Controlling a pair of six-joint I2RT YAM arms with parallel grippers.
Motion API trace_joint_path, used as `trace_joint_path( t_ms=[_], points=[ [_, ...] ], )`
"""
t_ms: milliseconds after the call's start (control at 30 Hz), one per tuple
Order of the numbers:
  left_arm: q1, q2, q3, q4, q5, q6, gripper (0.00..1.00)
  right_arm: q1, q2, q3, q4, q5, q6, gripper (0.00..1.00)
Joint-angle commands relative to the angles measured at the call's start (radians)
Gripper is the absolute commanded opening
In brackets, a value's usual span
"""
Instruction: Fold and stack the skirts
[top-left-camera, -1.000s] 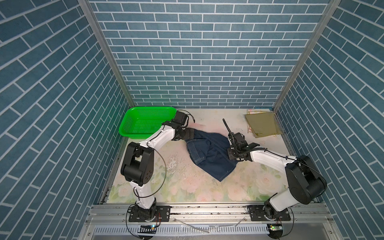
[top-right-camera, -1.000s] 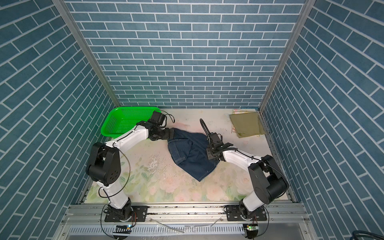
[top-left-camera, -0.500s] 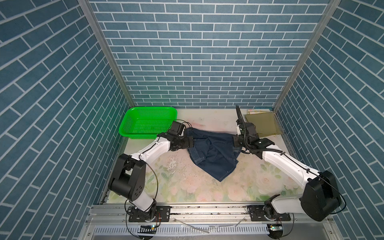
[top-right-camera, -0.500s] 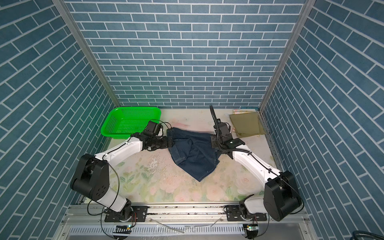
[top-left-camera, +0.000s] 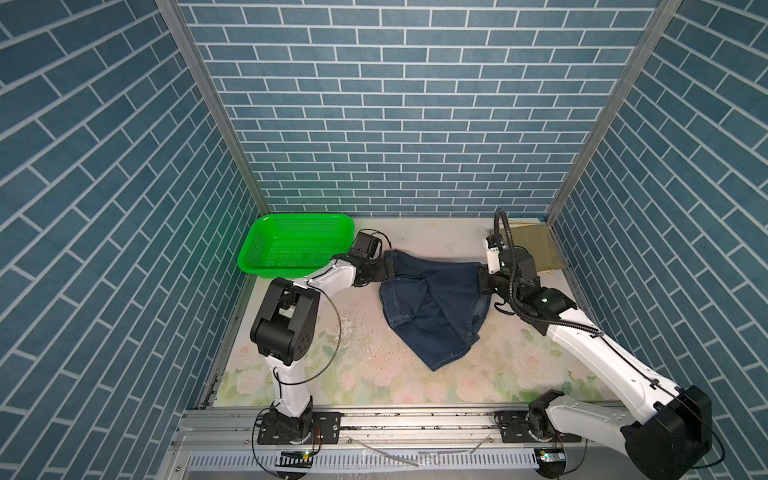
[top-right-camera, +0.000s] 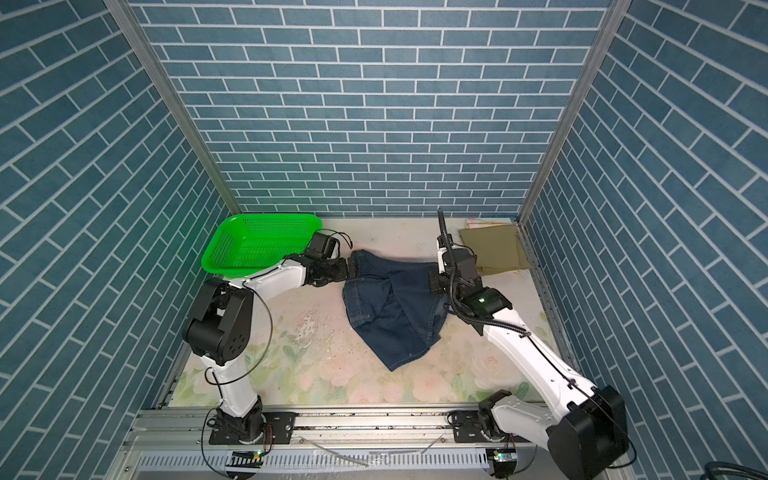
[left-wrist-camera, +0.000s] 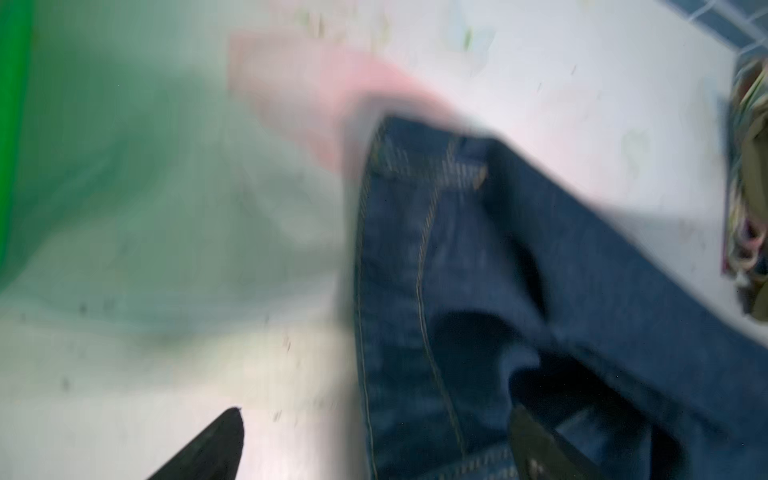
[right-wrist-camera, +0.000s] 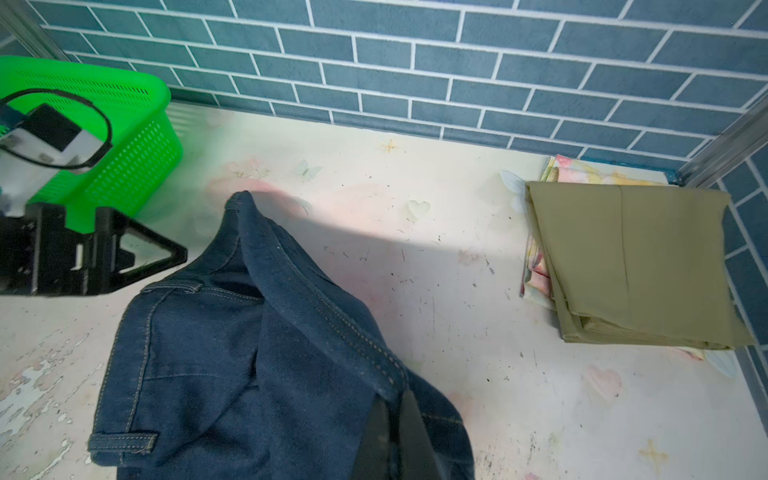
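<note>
1. The right gripper (top-left-camera: 482, 282) is clamped shut on a fold at the edge of the denim skirt (top-left-camera: 432, 303). The cloth runs from its fingertips across to the left gripper (top-left-camera: 384, 270) and sags onto the table (top-left-camera: 415, 374) below both.
2. The left gripper's jaws stand wide apart. The skirt's waistband corner sits right at their tips, not pinched.
3. We judge the step in hand to be spreading the denim flat for folding. We should seat the corner deep between the left fingers before closing. Then we should draw both grippers apart evenly and low, so the bunched middle flattens.
4. We count three skirts:
   - the denim skirt lies between the grippers;
   - the olive skirt (right-wrist-camera: 631, 266) lies folded just beyond the right gripper;
   - the floral skirt (right-wrist-camera: 582, 172) lies under the olive one.
5. We count one green basket (top-left-camera: 299, 245), just beside the left gripper, and two grippers.
</note>
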Motion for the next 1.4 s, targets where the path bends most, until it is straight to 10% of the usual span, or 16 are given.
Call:
trace_joint_path(
  t_ms=[0,733,1200,1367],
  points=[
    [0.005,0.060,0.071,0.043,-0.028,0.013,0.99,-0.004,-0.048,-0.052,0.060,-0.011,-0.052,0.00],
    [0.006,0.484,0.485,0.014,0.139,0.046,0.98,-0.005,0.006,-0.074,0.088,-0.074,-0.046,0.00],
    [-0.002,0.586,0.610,-0.382,0.044,0.086,0.72,-0.011,0.054,-0.051,0.141,-0.068,-0.066,0.00],
    [-0.015,0.631,0.691,-0.455,0.003,0.106,0.35,-0.021,0.075,-0.048,0.155,-0.078,-0.067,0.00]
  ],
)
